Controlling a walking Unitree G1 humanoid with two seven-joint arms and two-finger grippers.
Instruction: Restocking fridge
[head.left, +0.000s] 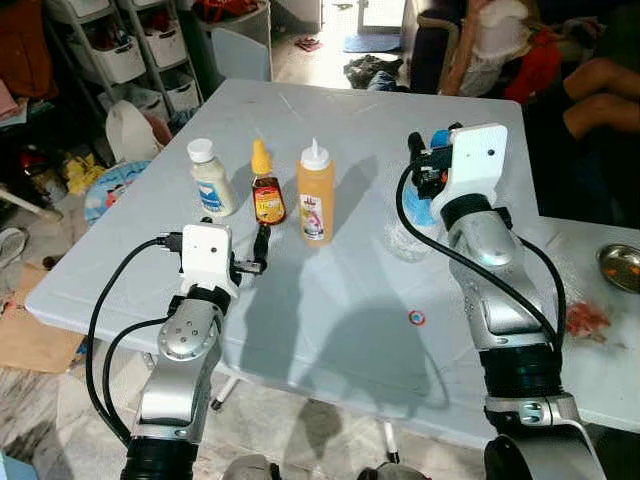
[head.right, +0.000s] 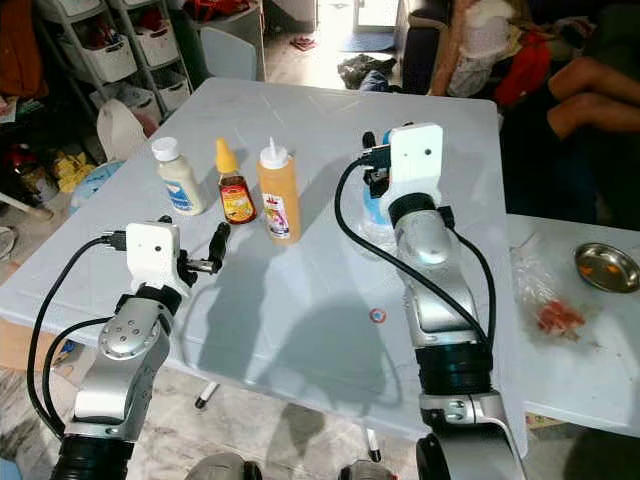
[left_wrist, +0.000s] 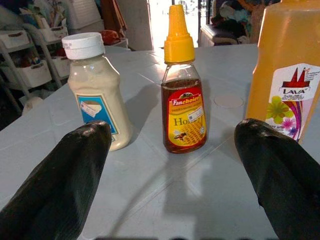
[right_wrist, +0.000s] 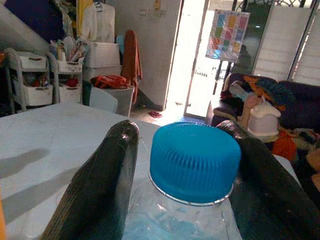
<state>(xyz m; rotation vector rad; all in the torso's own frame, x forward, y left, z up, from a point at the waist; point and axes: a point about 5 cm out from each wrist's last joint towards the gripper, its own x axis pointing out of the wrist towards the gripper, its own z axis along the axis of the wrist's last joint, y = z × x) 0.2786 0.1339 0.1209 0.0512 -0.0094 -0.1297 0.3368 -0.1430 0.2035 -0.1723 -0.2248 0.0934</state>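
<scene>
Three bottles stand in a row on the white table (head.left: 330, 300): a white mayonnaise bottle (head.left: 212, 180), a small honey bottle (head.left: 266, 190) with a yellow cap, and a tall orange sauce bottle (head.left: 315, 195). My left gripper (head.left: 258, 250) is low over the table just in front of the honey bottle (left_wrist: 184, 112), open and pointing at it without touching. A clear water bottle (head.left: 412, 228) with a blue cap (right_wrist: 195, 160) stands to the right. My right gripper (head.left: 428, 152) straddles that cap, one finger on each side, with a thin gap on one side.
A small red ring (head.left: 416, 318) lies on the table near its front. On the adjoining table to the right are a metal bowl (head.left: 620, 265) and a plastic bag (head.left: 585, 320) with red bits. A person (head.left: 600, 95) sits at the back right. Storage racks (head.left: 120, 50) stand at the back left.
</scene>
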